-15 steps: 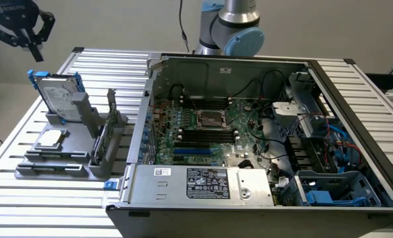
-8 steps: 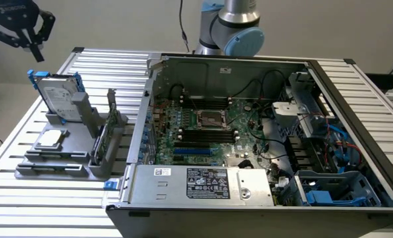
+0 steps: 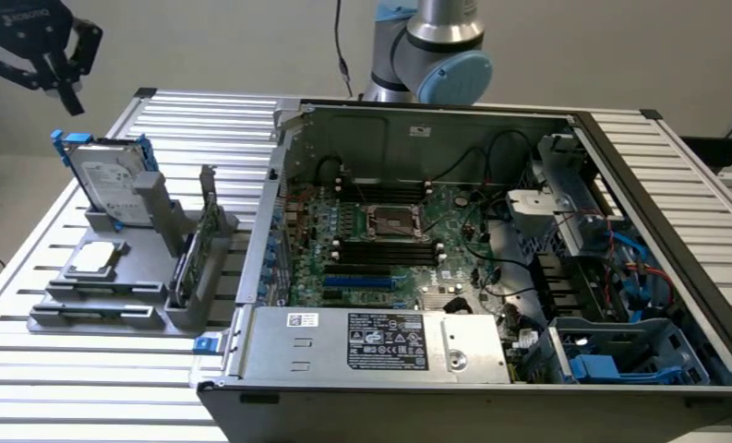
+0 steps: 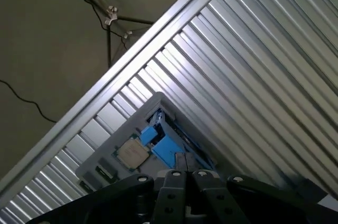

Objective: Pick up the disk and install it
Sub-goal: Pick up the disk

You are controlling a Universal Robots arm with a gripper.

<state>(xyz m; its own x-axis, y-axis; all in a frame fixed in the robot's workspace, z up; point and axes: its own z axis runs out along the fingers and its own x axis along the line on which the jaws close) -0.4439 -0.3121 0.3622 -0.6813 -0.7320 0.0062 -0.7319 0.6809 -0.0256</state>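
Exterior high, oblique; wrist straight down (shared: grey rack [image 3: 119, 318], table [image 3: 58, 378]).

The grey holder [image 3: 117, 309] hides the lower end of the disk [image 3: 107, 175]

My arm [image 3: 430, 28]: silver tube, pale-blue joint cap [image 3: 454, 78], black cable [image 3: 337, 37] alongside. My gripper [image 3: 63, 90]: black, white lettering on housing, silver screws [image 4: 138, 179] on finger links.
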